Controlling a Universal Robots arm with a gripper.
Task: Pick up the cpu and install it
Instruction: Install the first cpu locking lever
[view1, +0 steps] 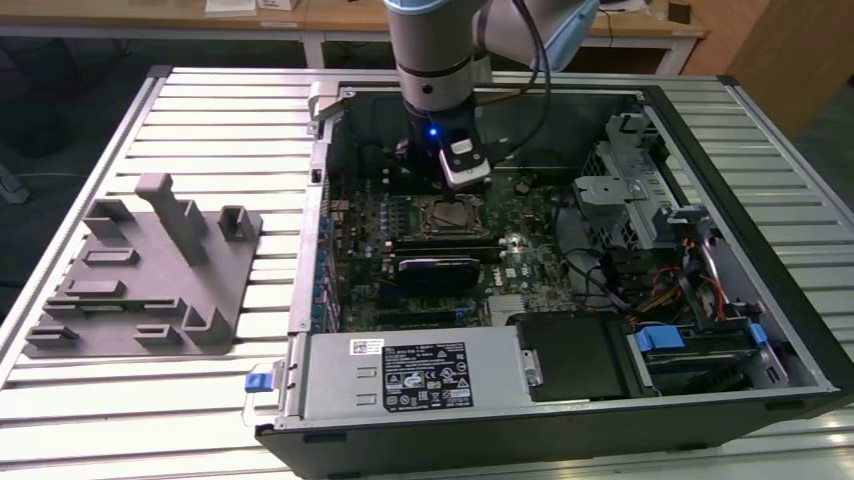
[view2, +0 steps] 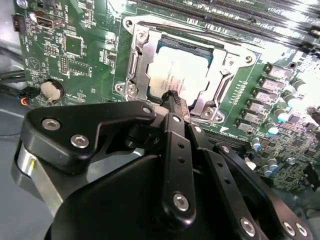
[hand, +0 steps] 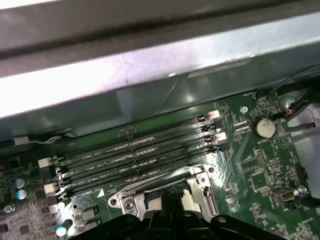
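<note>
The cpu (view2: 176, 76) lies flat in the motherboard's socket, its silver top showing inside the metal socket frame (view2: 134, 65). My gripper (view2: 172, 96) hovers just above one edge of the cpu, its black fingers drawn together to a point with nothing between them. In the exterior view the gripper (view1: 462, 172) hangs inside the open computer case, a little behind the socket (view1: 449, 213). In the first wrist view the fingertips (hand: 172, 196) sit over the socket frame (hand: 165, 186).
Memory slots (hand: 135, 155) run along one side of the socket, under the case wall (hand: 150, 75). A coin battery (view2: 51, 90) sits on the board. A grey box with a white label (view1: 400, 375) and a drive cage (view1: 641, 190) fill the case. A grey fixture (view1: 147, 270) lies on the table.
</note>
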